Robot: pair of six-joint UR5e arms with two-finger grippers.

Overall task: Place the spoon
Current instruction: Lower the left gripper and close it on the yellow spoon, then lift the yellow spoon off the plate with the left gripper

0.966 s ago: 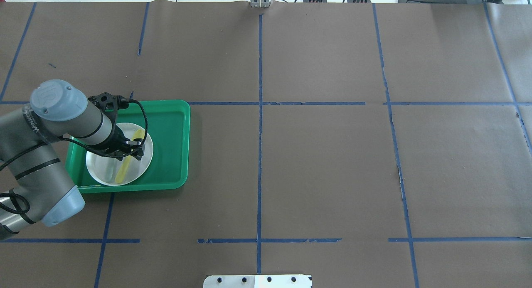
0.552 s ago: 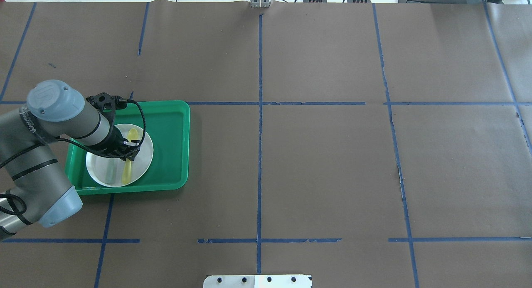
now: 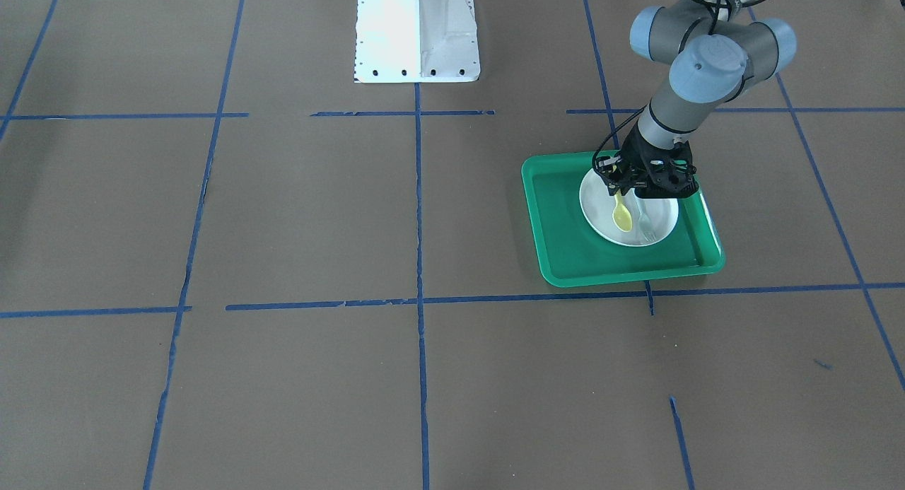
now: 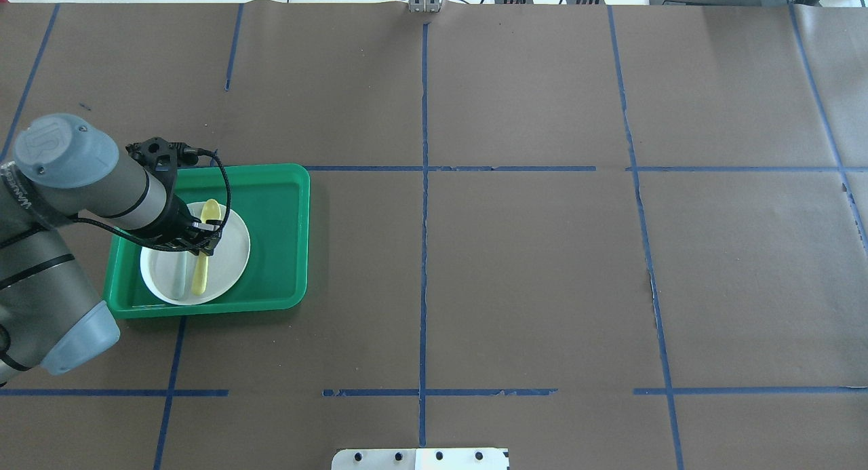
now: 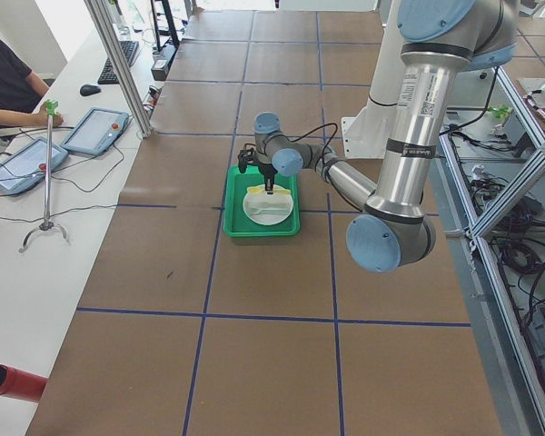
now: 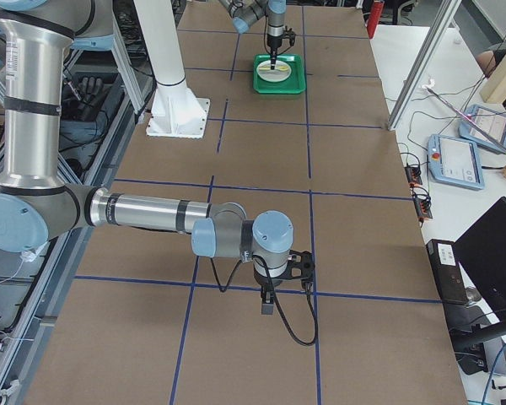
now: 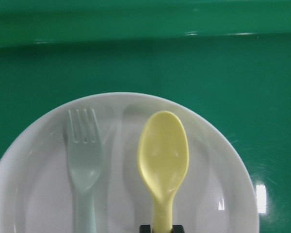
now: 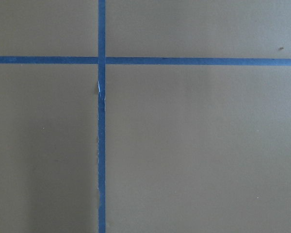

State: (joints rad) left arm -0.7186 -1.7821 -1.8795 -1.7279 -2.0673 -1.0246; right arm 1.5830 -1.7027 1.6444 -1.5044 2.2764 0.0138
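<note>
Your left fingers (image 7: 146,229) pinch the handle of the yellow spoon (image 7: 163,160) low over the white plate (image 7: 119,187), beside the fork (image 7: 85,160), so if you release w/ it tilted it could skid onto the fork or off the rim; right fingers (image 6: 267,305): empty, but open or closed, can't tell.

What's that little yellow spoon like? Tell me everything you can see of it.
The spoon is small, pale yellow and smooth like plastic, with an oval bowl facing up and a slim straight handle. The left gripper has its jaws shut on the handle, over the white plate in the green tray. It runs parallel to a grey-green fork, not touching it. Whether it touches the plate cannot be told.
</note>
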